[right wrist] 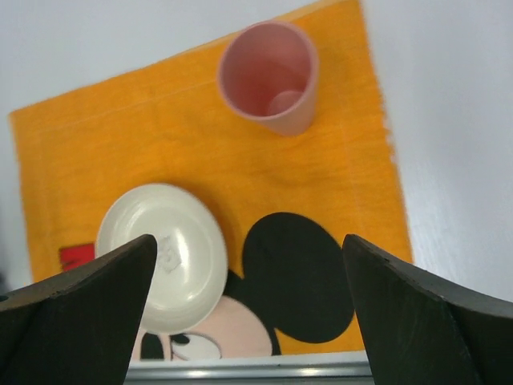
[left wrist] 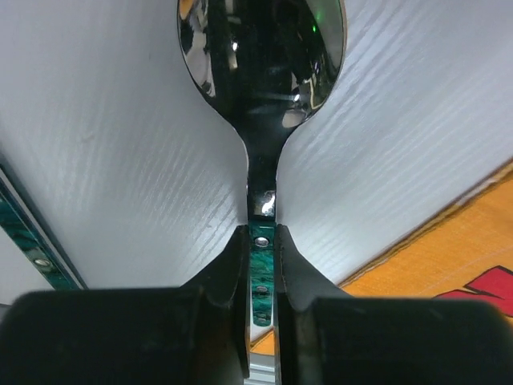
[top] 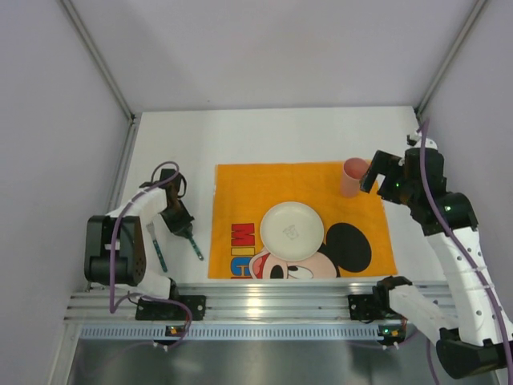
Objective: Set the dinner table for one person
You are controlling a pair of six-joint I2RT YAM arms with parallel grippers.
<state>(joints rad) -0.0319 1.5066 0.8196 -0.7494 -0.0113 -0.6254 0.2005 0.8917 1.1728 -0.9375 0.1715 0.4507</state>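
My left gripper [top: 178, 218] is low over the white dinner table [top: 264, 136], left of the orange mat [top: 240, 192]. Its jaws are shut on the green handle of a steel spoon [left wrist: 261, 273], whose shiny bowl [left wrist: 260, 56] points away from the wrist camera. From above, the handle end [top: 196, 250] sticks out toward the rail. A white plate [top: 292, 230] sits mid-mat and a pink cup [top: 351, 176] stands at the mat's far right corner. My right gripper [right wrist: 248, 245] hangs open and empty, just right of the cup [right wrist: 268, 76], looking down on the plate [right wrist: 164, 257].
A second green-handled utensil [top: 158, 249] lies on the table left of the spoon, its handle edge [left wrist: 24, 241] showing in the left wrist view. The ribbed aluminium rail [top: 264, 297] runs along the near edge. Grey walls enclose the table on three sides.
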